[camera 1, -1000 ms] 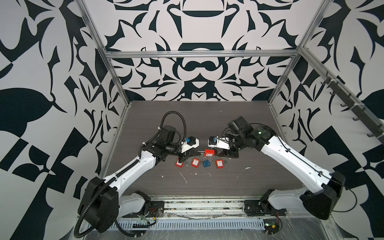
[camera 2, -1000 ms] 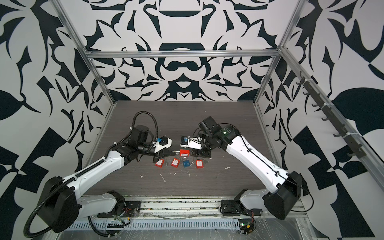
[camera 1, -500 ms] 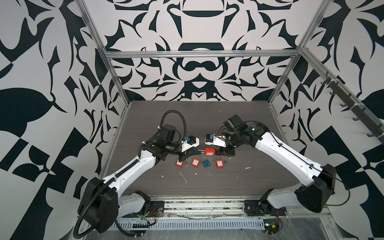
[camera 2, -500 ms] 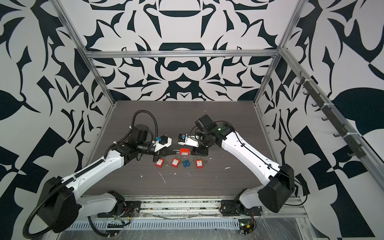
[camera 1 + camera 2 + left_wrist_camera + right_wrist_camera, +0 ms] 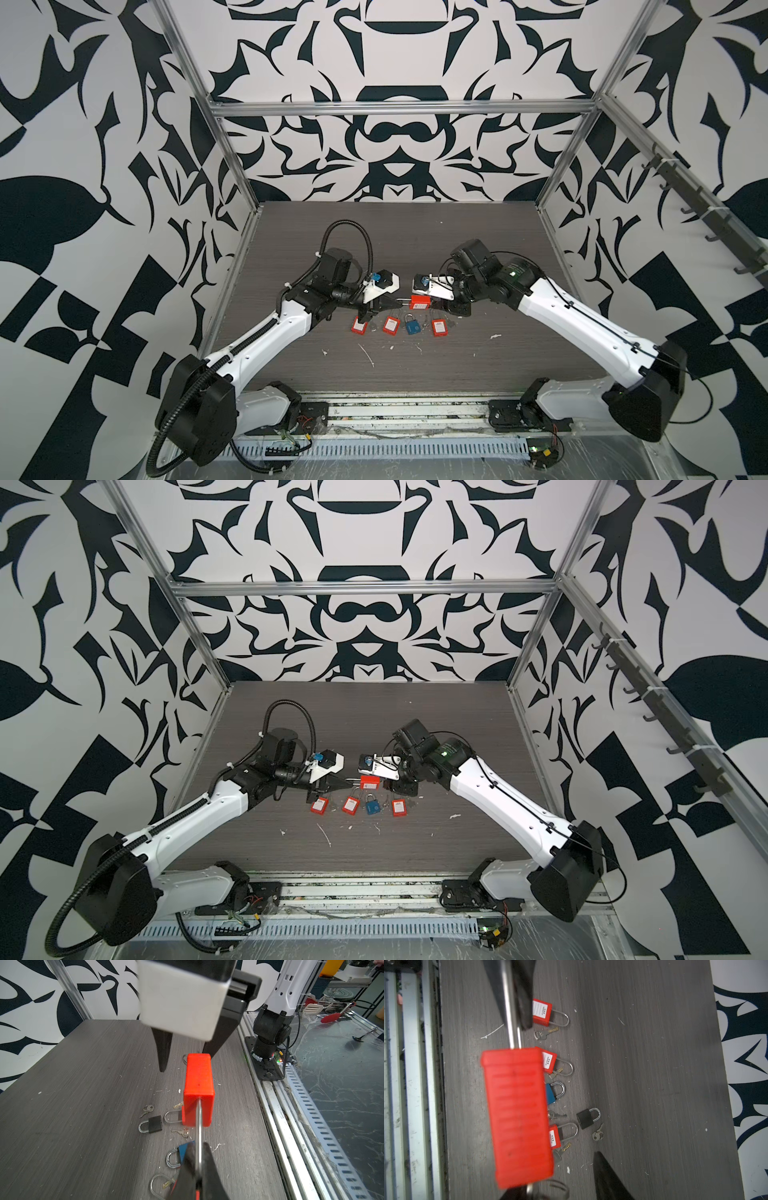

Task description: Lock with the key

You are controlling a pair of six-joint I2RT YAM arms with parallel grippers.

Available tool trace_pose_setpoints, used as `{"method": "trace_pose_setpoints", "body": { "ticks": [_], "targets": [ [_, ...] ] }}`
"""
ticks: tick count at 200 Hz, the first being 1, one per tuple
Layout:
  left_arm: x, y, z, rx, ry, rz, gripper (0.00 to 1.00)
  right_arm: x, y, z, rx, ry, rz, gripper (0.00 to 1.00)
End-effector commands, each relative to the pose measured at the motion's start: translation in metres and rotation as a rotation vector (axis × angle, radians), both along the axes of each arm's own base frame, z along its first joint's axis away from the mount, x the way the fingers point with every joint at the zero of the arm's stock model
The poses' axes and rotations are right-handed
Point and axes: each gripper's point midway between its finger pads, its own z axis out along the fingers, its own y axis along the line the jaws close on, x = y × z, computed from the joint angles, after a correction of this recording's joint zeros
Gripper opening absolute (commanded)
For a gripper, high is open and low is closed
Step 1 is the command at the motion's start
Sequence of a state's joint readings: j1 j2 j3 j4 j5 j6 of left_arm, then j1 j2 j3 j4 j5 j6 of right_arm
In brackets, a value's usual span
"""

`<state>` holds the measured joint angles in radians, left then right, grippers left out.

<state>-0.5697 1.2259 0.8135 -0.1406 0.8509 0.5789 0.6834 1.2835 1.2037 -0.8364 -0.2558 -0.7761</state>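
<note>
While our left jaws are clamped shut on its steel shackle [image 5: 198, 1126], the red padlock [image 5: 419, 302] hangs level in the air above the counter [image 5: 457, 365], midway between our two arms in both top views. Its body points away from the left arm, so the keyhole end faces the right arm. At that end, in the right wrist view, a key [image 5: 529, 1189] with a wire ring seems to sit in the lock, though only its edge shows. Our right jaws stand open astride that end: one finger [image 5: 164, 1053] is clear of the padlock's side, and the other is partly hidden behind the body. We see no contact with key or body.

On the counter below lies a row of two red padlocks [image 5: 358, 325], then a blue padlock [image 5: 412, 325], then another red one. A black padlock [image 5: 154, 1124] sits just behind, with loose keys [image 5: 148, 1108] scattered among them.

We judge the step in hand to be the approach to the key, with the lock braced and the turn not yet made. Next we would need to centre the right jaws on the key's head, close on it firmly, then twist about the lock's long axis while the left jaws resist. We cannot tell whether the shackle is fully seated. A skewed pinch could drag the key out or swing the body.
</note>
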Motion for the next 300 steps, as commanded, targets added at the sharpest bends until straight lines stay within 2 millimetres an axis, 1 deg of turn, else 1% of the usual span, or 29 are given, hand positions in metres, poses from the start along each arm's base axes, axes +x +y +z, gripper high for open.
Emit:
{"method": "trace_pose_setpoints", "body": {
  "ticks": [1, 17, 30, 50, 67, 78, 92, 115, 144, 167, 193, 225, 251, 268, 300],
  "targets": [
    [-0.005, -0.002, 0.015, -0.026, -0.031, -0.037, 0.00, -0.035, -0.015, -0.001, -0.032, 0.090, 0.083, 0.46],
    [-0.006, -0.002, 0.014, -0.025, -0.027, -0.040, 0.00, -0.042, -0.023, -0.005, -0.058, 0.103, 0.074, 0.46],
    [-0.005, -0.002, 0.015, -0.026, -0.028, -0.041, 0.00, -0.044, -0.023, 0.001, -0.031, 0.094, 0.068, 0.43],
    [-0.004, -0.002, 0.015, -0.022, -0.032, -0.040, 0.00, -0.041, -0.011, 0.022, 0.065, 0.043, 0.069, 0.42],
    [-0.004, -0.003, 0.016, -0.021, -0.032, -0.044, 0.00, -0.032, -0.003, 0.038, 0.133, -0.021, 0.063, 0.39],
    [-0.005, -0.002, 0.016, -0.019, -0.031, -0.043, 0.00, -0.027, 0.000, 0.043, 0.148, -0.051, 0.063, 0.36],
    [-0.005, -0.002, 0.015, -0.017, -0.033, -0.045, 0.00, -0.023, 0.003, 0.045, 0.149, -0.056, 0.069, 0.33],
    [-0.006, -0.001, 0.014, -0.011, -0.037, -0.045, 0.00, -0.024, 0.009, 0.039, 0.146, -0.013, 0.090, 0.29],
    [-0.006, -0.001, 0.014, -0.004, -0.038, -0.047, 0.00, -0.023, 0.011, 0.032, 0.134, 0.003, 0.092, 0.24],
    [-0.007, -0.001, 0.013, 0.001, -0.041, -0.053, 0.00, -0.020, 0.013, 0.030, 0.142, -0.004, 0.093, 0.16],
    [-0.007, 0.000, 0.013, 0.008, -0.049, -0.056, 0.00, -0.019, 0.015, 0.027, 0.140, 0.004, 0.094, 0.13],
    [-0.006, 0.000, 0.014, 0.017, -0.056, -0.061, 0.00, -0.017, 0.016, 0.019, 0.120, 0.028, 0.093, 0.12],
    [-0.007, 0.001, 0.013, 0.027, -0.060, -0.066, 0.00, -0.019, 0.017, 0.019, 0.121, 0.038, 0.104, 0.05],
    [-0.008, 0.002, 0.012, 0.036, -0.059, -0.068, 0.00, -0.021, 0.013, 0.018, 0.107, 0.032, 0.105, 0.00],
    [-0.003, 0.005, 0.005, 0.072, -0.066, -0.050, 0.00, -0.023, -0.004, 0.005, 0.049, 0.055, 0.074, 0.00]
  ]
}}
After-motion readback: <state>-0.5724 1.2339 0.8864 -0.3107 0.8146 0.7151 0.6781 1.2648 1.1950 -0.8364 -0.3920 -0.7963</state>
